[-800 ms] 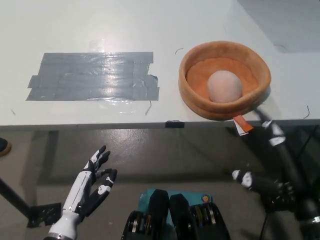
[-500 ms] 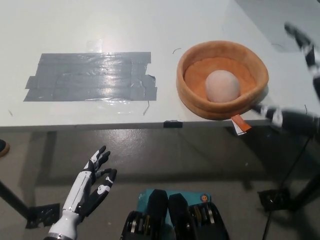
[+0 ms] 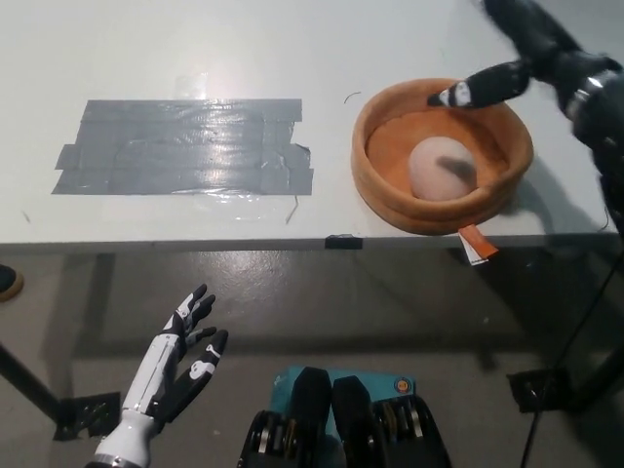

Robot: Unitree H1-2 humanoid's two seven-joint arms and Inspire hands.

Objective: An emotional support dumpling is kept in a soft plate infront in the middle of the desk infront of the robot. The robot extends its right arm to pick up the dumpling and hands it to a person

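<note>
Black right hand [image 3: 526, 58] spread empty above dumpling [image 3: 444, 168] in plate [image 3: 375, 180]; reaching step, next lower and close. White left hand [image 3: 180, 356] idle, spread low.

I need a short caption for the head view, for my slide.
Black right hand open above the dumpling in its soft plate; white left hand rests open below.

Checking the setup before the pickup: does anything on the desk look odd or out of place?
A patch of grey tape strips is stuck unevenly on the desk, edges ragged. The dumpling sits properly inside the soft plate; nothing spilled.
</note>
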